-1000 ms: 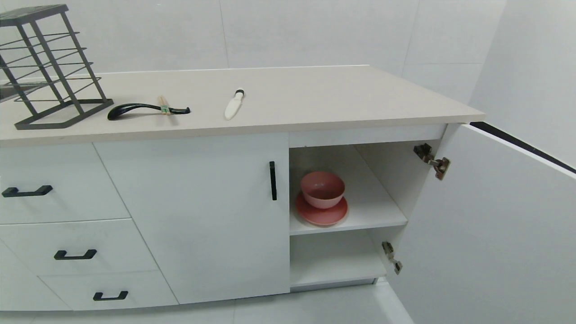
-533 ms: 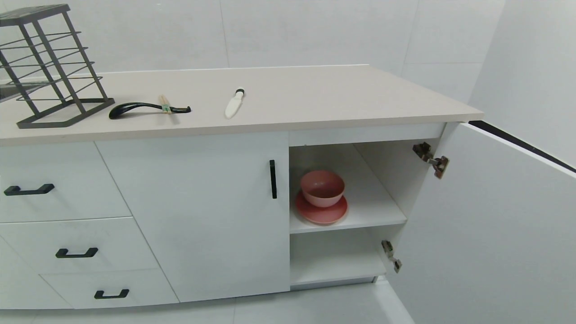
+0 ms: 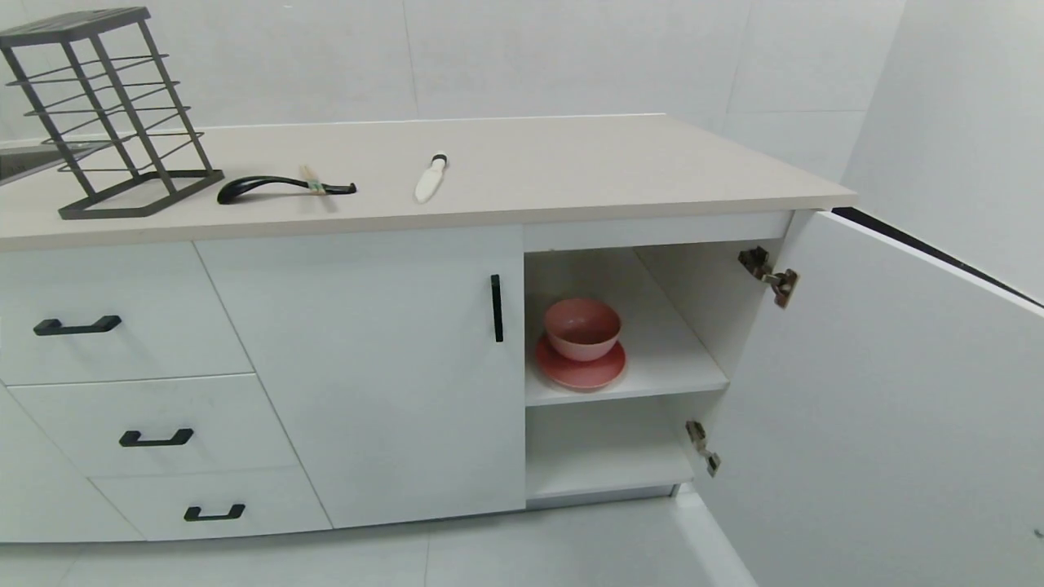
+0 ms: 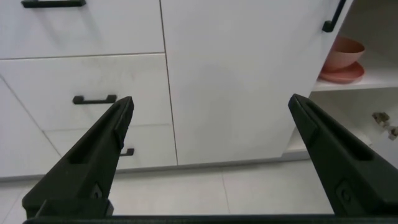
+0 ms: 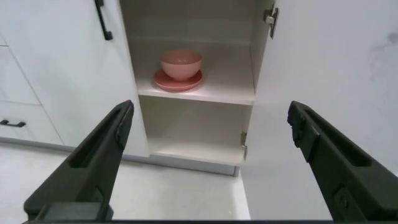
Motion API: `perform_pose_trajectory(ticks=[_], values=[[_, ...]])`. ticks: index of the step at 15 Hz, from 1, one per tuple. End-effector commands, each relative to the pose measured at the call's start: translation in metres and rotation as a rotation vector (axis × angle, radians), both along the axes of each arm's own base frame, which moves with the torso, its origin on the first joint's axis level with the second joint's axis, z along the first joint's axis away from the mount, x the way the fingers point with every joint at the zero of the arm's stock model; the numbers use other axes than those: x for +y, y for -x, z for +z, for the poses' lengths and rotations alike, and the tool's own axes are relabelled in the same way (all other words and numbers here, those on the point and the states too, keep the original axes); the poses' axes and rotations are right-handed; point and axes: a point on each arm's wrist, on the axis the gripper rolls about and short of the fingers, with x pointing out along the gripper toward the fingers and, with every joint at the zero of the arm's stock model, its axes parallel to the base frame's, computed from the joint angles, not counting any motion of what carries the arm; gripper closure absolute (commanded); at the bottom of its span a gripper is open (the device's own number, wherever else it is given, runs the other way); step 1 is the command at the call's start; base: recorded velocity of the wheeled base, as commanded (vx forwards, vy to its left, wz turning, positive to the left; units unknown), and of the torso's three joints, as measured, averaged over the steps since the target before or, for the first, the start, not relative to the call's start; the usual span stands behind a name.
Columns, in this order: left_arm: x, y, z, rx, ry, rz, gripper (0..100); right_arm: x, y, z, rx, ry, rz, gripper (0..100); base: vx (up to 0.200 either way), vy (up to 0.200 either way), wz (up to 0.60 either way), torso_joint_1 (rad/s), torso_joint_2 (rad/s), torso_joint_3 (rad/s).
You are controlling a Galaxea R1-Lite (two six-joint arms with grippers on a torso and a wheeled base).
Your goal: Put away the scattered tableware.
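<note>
Well beyond both spread jaws, bowl [image 5: 180, 63] sits on plate [image 5: 178, 85].

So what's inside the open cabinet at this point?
In the cabinet, a pink bowl sits on a red plate on the upper shelf. Nothing shows on the lower shelf. Whatever lies behind the closed left door is hidden.

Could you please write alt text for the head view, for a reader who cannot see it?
A pink bowl sits on a red plate inside an open white cabinet. On the counter above lie a black spoon, chopsticks and a white knife, beside a wire rack.
</note>
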Motion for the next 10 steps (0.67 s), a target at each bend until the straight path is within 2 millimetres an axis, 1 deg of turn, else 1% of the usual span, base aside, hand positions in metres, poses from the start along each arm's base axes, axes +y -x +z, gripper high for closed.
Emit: perform_pose_trajectory(ticks=[1,3,4,10], values=[[0.0000,-0.0001,0.0000,0.002,0.000,0.000,0,-0.0001,0.0010,-0.0004,-0.014,0.002,0.001,0,0.000,-0.200,0.00,0.002,0.00,0.002],[0.0000,-0.0001,0.0000,0.002,0.000,-0.001,0,-0.0001,0.0010,-0.0004,-0.014,0.001,0.001,0,0.000,-0.200,0.00,0.000,0.00,0.002],[0.0000,-0.0001,0.0000,0.002,0.000,0.000,0,-0.0001,0.0010,-0.0007,-0.009,-0.005,0.001,100,0.000,-0.200,0.00,-0.002,0.01,0.002],[0.0000,-0.0001,0.0000,0.002,0.000,-0.001,0,0.0000,0.0010,-0.0005,-0.010,-0.007,0.004,100,0.000,-0.200,0.00,0.004,0.00,0.002]])
